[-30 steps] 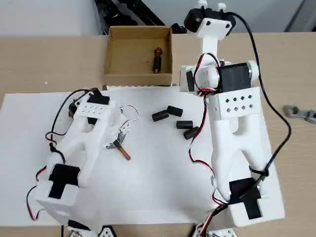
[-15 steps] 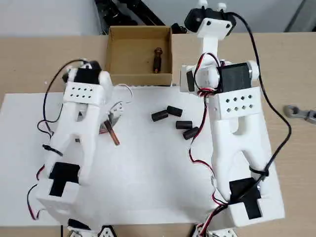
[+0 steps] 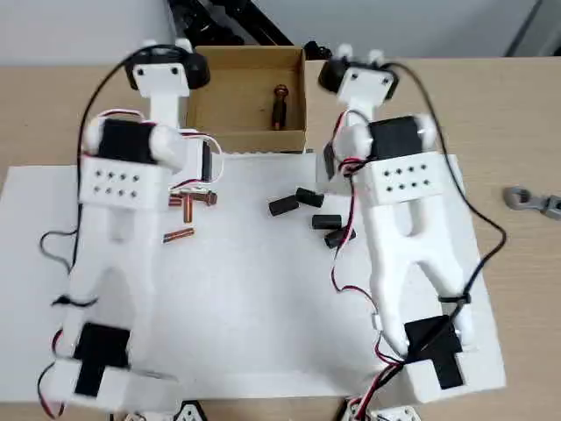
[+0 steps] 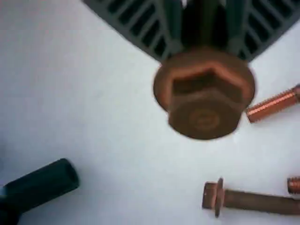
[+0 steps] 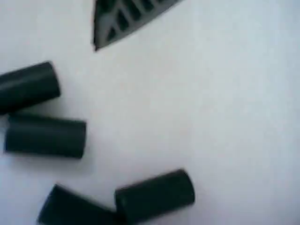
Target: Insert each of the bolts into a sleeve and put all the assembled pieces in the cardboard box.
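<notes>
Left gripper has its dark ribbed jaws closed tight on a copper-coloured hexagonal flange bolt. The head faces the wrist camera, the shank is hidden behind the flange, and the bolt hangs clear above the white paper sheet. Near it on the sheet lie loose copper bolts, not yet assembled. Farther toward the middle of the sheet, four short black cylindrical sleeves lie on their sides in a loose cluster. The right gripper hangs just over them, though whether it is open or closed cannot be told. At the far edge of the sheet, between the two arms, stands the brown cardboard box with one assembled bolt-and-sleeve piece already inside. The step in hand looks like the pairing of another bolt with a sleeve, the bolt having been picked up and the sleeve not. The next move probably calls for the right arm to lift a sleeve and present its bore, so the left arm can line the shank up squarely and push it in.
</notes>
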Robot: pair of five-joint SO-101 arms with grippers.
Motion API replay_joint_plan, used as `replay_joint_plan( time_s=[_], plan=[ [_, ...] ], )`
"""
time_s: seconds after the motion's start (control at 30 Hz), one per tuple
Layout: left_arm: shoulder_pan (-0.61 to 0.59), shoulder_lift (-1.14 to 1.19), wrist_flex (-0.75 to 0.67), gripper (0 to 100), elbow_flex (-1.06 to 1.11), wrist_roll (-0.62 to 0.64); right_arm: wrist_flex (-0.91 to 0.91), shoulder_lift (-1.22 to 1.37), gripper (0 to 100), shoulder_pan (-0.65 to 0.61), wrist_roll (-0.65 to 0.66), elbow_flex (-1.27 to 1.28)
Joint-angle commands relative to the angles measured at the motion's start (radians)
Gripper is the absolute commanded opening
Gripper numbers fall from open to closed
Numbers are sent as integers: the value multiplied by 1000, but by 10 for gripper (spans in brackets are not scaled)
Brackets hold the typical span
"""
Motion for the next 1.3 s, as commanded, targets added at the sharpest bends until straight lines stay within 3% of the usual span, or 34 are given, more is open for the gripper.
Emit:
replay_joint_plan(
  time_s=[0.0,0.17,0.43,0.77,1.27],
  plan=[
    [5,-147,-8,6,-44,-8,2,-47,190,-33,-83,32],
    [5,-278,-8,6,-44,-8,2,-48,190,-42,-133,69],
    [3,-411,-6,6,8,-8,-177,15,190,-73,-499,75],
    [-2,-528,-8,6,79,-8,-309,232,190,-186,-798,74],
    [-2,-578,-31,6,179,-8,-469,351,190,-186,-893,74]
  ],
)
